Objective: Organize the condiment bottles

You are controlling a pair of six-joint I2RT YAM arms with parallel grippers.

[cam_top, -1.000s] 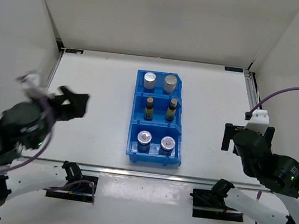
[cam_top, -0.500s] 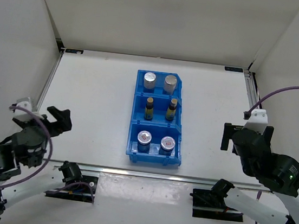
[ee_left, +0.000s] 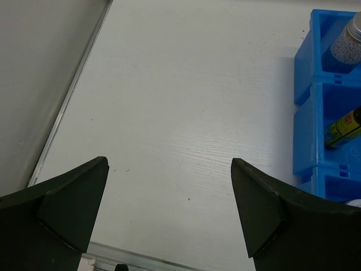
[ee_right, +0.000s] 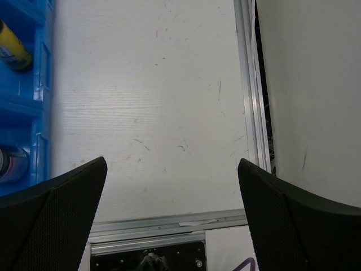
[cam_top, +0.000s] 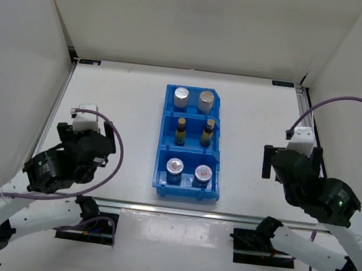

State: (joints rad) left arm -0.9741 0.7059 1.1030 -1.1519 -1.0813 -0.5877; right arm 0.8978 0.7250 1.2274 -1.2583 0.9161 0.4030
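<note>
From above, a blue plastic bin with three boxes (cam_top: 184, 191) sits in the middle of the white table (cam_top: 119, 101). All six condiment bottles stand up straight inside it, two side by side in each box.

- **Top box:** two short jars with silver lids (cam_top: 182, 96).
- **Middle box:** two thin brown bottles with yellow labels and black caps (cam_top: 181, 130).
- **Bottom box:** two taller round cans with silver tops and blue-and-white labels (cam_top: 175, 168).

The words on the labels are too small to read.

In the left wrist view, the left gripper (ee_left: 169, 166) hangs over bare table. Its two black fingers are wide apart and hold nothing. The bin is at the right edge. One jar, full of speckled grains, shows at the upper right. A yellow label with dark letters shows below it, but I cannot read it.

In the right wrist view, the right gripper (ee_right: 172, 164) is also spread wide over bare table, with nothing between its fingers. The bin is at the left edge. A yellow-labelled bottle shows at the upper left and a silver-topped can at the lower left.
</note>
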